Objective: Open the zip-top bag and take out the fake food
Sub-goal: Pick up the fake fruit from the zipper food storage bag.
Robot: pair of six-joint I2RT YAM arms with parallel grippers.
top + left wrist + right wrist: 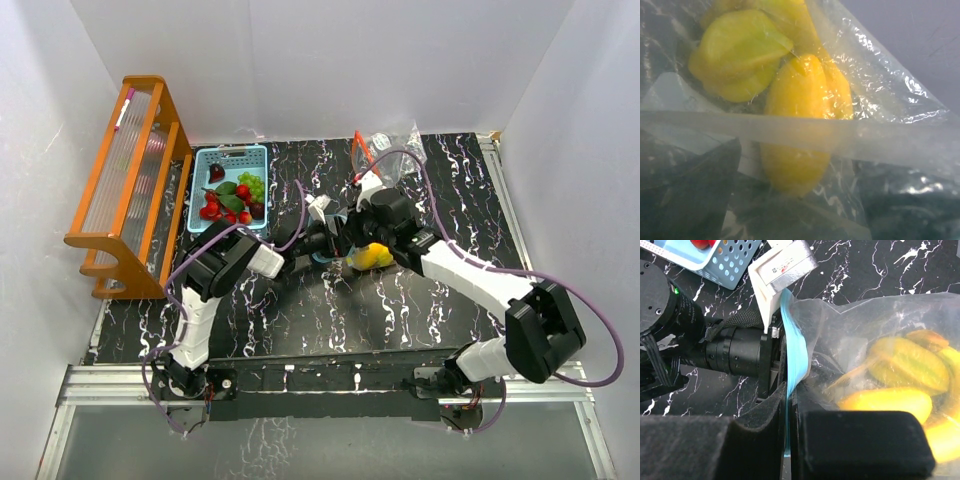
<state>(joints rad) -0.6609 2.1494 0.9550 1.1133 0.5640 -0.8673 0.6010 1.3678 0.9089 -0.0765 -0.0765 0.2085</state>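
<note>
My right claw (788, 440) is pinching the blue zip strip (791, 355) of the zip-top bag (855, 330), pads pressed together on it. I'm judging a firm hold and a sideways peel is best, not yanking the film. Just beyond, my left claw (775, 365) is meeting that strip; gripping or not, I cannot tell. The yellow fake food (900, 365) is sitting inside the bag, just right of my pads. Farther off, red and green pieces are lying in the light-blue basket (205, 160).

Close on the bag (855, 325): clear crinkly plastic film, v. shiny. The fake food (800, 100): smooth glossy plastic. R end effector pads (860, 445): matt blk foam. Bench (330, 310): glossy marble-look. Basket (232, 153): smooth plastic.
</note>
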